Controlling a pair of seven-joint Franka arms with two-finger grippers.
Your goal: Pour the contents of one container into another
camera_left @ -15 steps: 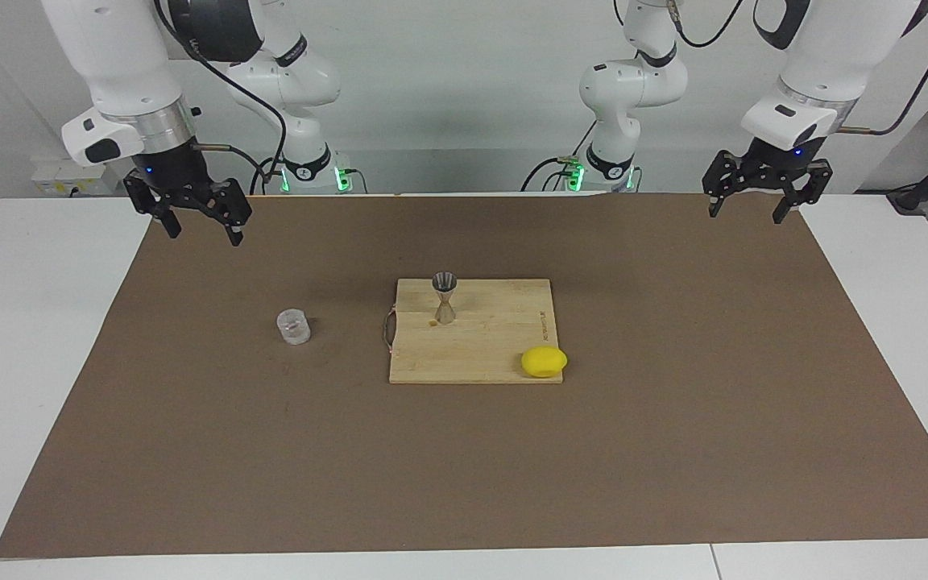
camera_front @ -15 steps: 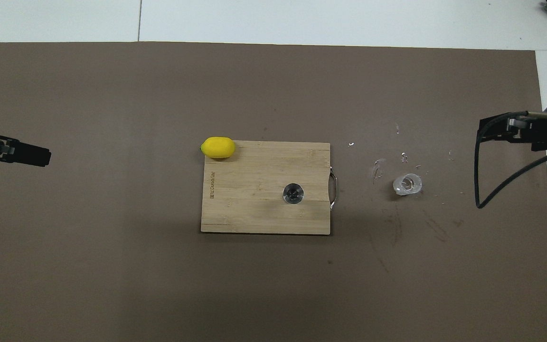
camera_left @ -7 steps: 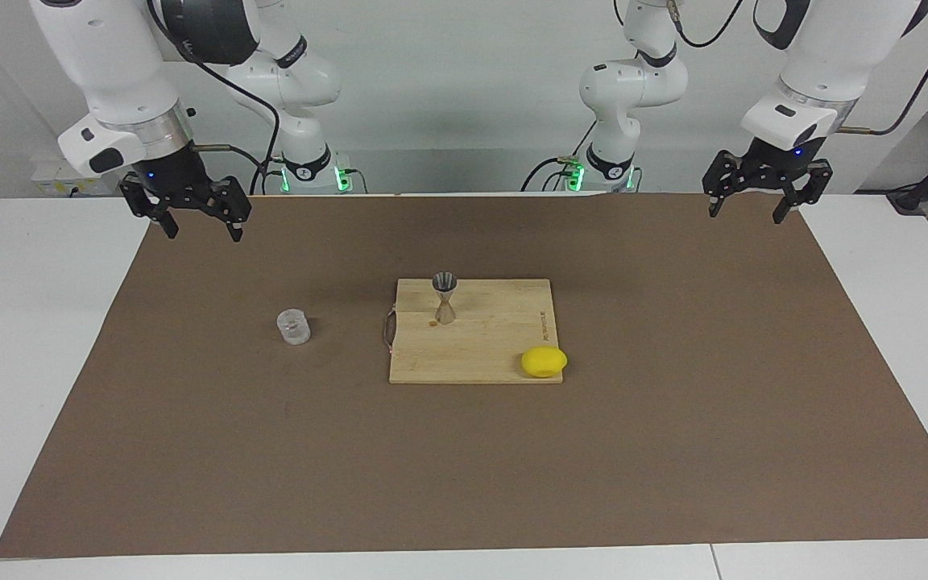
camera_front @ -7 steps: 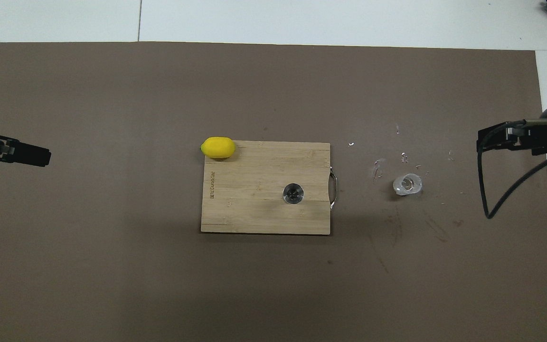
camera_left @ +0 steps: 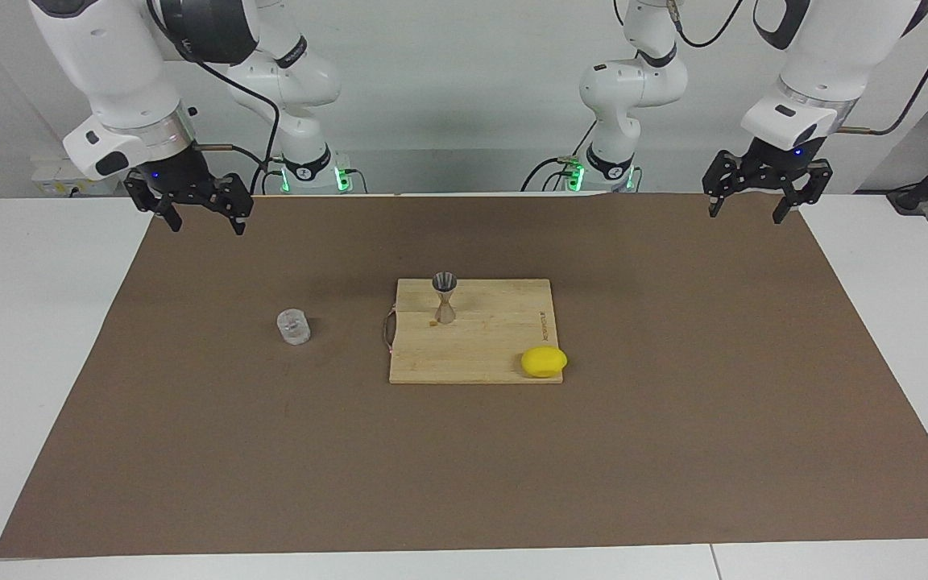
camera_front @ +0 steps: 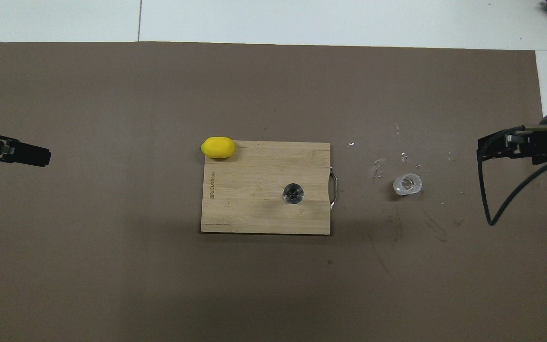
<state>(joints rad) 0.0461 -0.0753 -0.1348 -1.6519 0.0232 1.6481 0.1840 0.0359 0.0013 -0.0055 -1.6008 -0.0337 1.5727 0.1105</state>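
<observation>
With fingers spread wide and nothing between them, the right gripper [camera_left: 200, 221] hangs in the air over the brown mat at the right arm's end, about midway between the robots' edge and the far edge. Its black fingertips [camera_left: 173, 224] point down, well apart from everything on the mat. In the overhead view only part of it shows, at the frame's edge [camera_front: 511, 145], w/ a black cable looping below it.

Left gripper [camera_left: 744, 213] is likewise open & empty, up over the mat at the left arm's end, about midway between the robots' edge and the far edge; one fingertip [camera_left: 778, 216] points down. Overhead shows its black tip [camera_front: 31, 156] poking in from the side.

Small clear cylindrical glass cup [camera_left: 294, 326] stands upright on the mat, toward the right arm's end, beside the board but apart from it; contents can't be told. Whitish flecks dot the mat round the cup in the overhead view [camera_front: 407, 184].

Small silver hourglass-shaped metal jigger [camera_left: 444, 297] stands upright on the rectangular light wooden cutting board [camera_left: 496, 354] at mid-mat, on the part nearer the robots & toward the board's wire handle [camera_left: 388, 330], which faces the cup. From above the jigger's round mouth is visible [camera_front: 293, 194].

Yellow lemon [camera_left: 544, 362] lies at the board's corner farther from the robots, toward the left arm's end, overhanging the edge.
</observation>
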